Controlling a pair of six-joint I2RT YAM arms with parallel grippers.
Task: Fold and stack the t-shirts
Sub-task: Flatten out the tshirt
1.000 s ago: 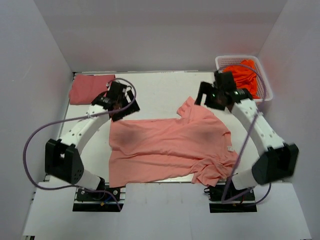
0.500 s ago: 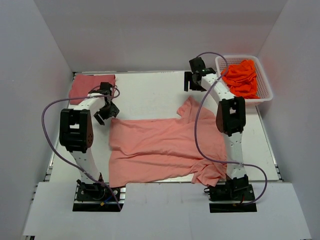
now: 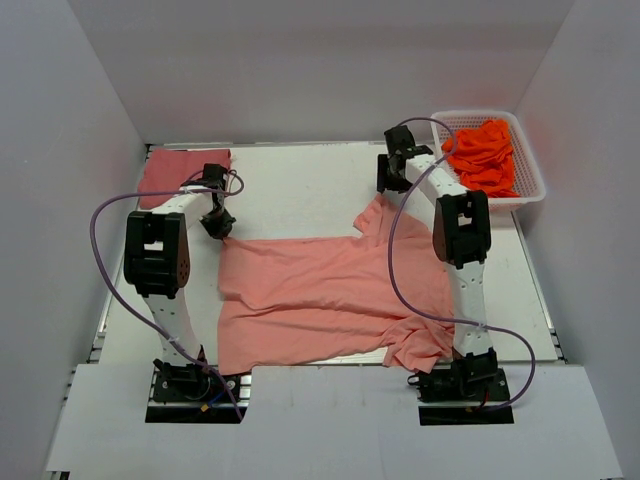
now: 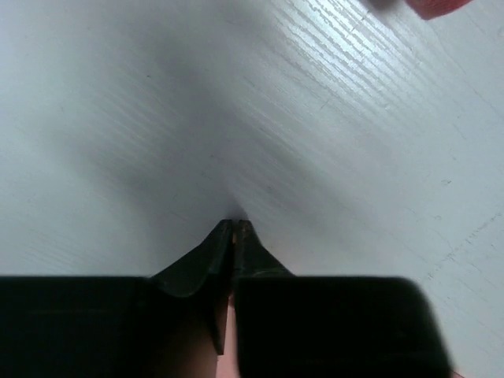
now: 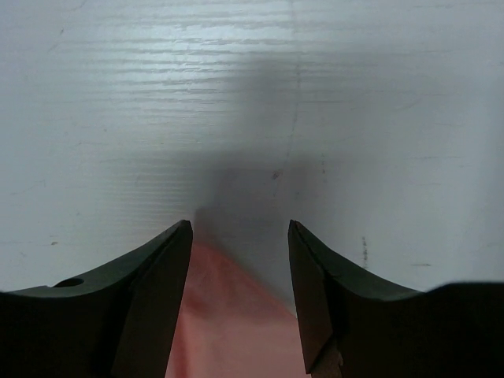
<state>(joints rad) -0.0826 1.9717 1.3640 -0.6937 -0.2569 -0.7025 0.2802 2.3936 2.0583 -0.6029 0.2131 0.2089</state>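
A light salmon-pink t-shirt [image 3: 330, 295] lies spread flat across the middle of the table. My left gripper [image 3: 218, 228] is down at its back left corner. In the left wrist view those jaws [image 4: 235, 224] are shut, with a thin strip of pink cloth [image 4: 227, 366] pinched between them. My right gripper [image 3: 392, 180] is over the tip of the back right sleeve. In the right wrist view it [image 5: 240, 228] stands open, with the pink sleeve tip [image 5: 228, 315] between its fingers, which do not touch it. A darker rose-red t-shirt [image 3: 185, 172] lies folded at the back left.
A white basket [image 3: 530, 180] holding orange clothes [image 3: 482, 150] stands at the back right. White walls close in the table on three sides. A corner of the rose-red t-shirt [image 4: 441, 6] shows at the top of the left wrist view.
Both arms stretched out to the far edge of the pink shirt. The left jaws went from wide open to shut on its corner. The right jaws narrowed around the sleeve tip.
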